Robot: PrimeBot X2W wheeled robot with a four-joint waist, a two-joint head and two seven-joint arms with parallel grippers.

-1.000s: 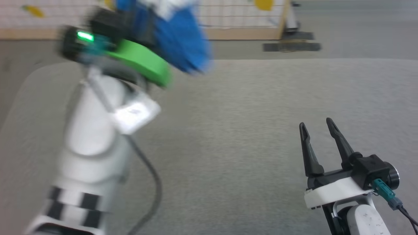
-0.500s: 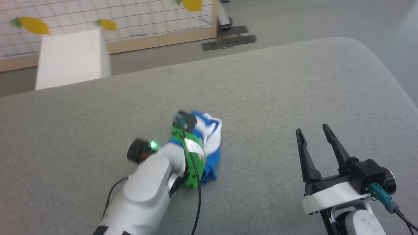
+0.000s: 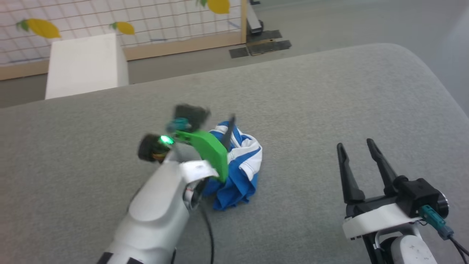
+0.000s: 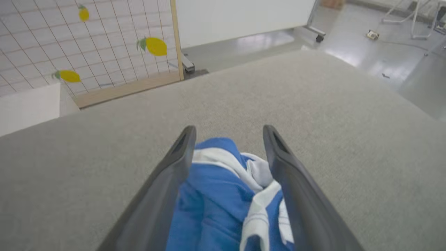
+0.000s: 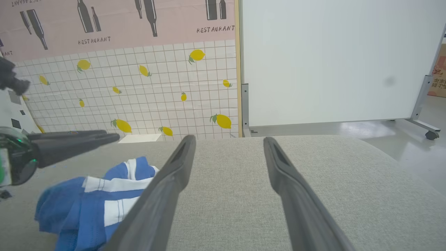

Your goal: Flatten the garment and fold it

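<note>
Dropped from the upper left of the head view a second ago, the bright blue soft shorts with white stripes (image 3: 242, 172) now sit as a crumpled heap at centre frame on the grey fabric-covered table (image 3: 329, 91). Since then the left gripper (image 4: 228, 132) has gone from pinched to fingers spread wide, with the cloth lying loose between them, apparently let go. At lower right the right gripper (image 3: 354, 145) hangs wide apart, holding nothing, well clear of the heap. Flattening looks not yet begun; next probably a grab at an edge or waistband.
</note>
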